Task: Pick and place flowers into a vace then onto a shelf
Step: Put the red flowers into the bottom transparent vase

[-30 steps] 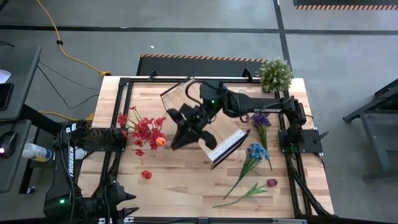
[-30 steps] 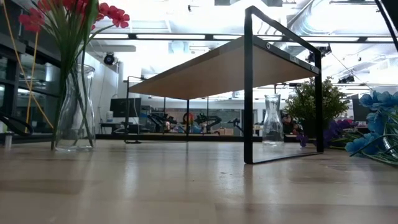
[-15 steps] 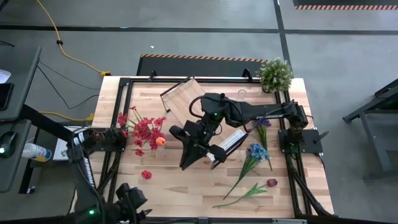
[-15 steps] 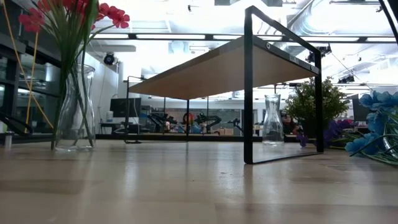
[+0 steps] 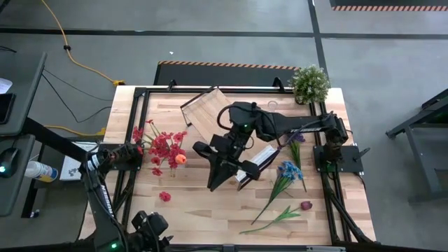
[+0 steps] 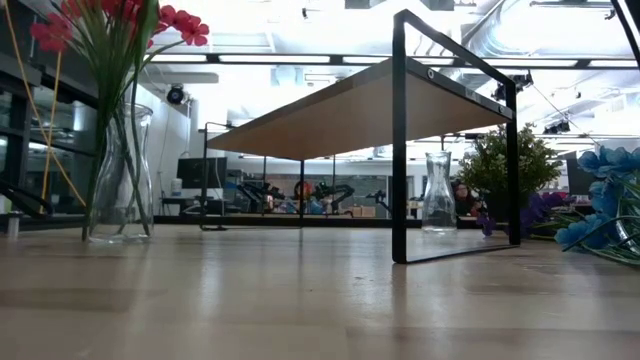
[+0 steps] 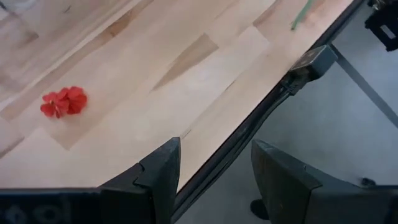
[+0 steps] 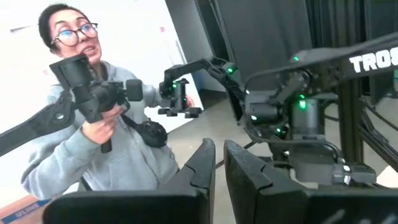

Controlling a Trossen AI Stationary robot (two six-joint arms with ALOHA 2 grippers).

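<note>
High view shows red flowers (image 5: pixel 162 148) already standing in a vase near the table's left edge, loose flowers (image 5: pixel 285 175) remaining by its right edge, shelf (image 5: pixel 225 136) centred, right gripper (image 5: pixel 217 183) closed and empty, left gripper (image 7: pixel 214 171) parted at the front edge.

A grey concrete floor (image 5: pixel 210 42) surrounds the light-wood tabletop (image 5: pixel 189 203), crossed by dark seams and a yellow cable (image 5: pixel 70 52). A black-and-orange hazard strip (image 5: pixel 224 65) edges a dark mat just beyond the tabletop. Seen level, the room behind is bright, with white ceiling ducts (image 6: pixel 520 25) and long strip lights (image 6: pixel 270 59). In the right wrist view a person in a grey hoodie (image 8: pixel 106 155) stands before a white wall (image 8: pixel 124 37).
</note>
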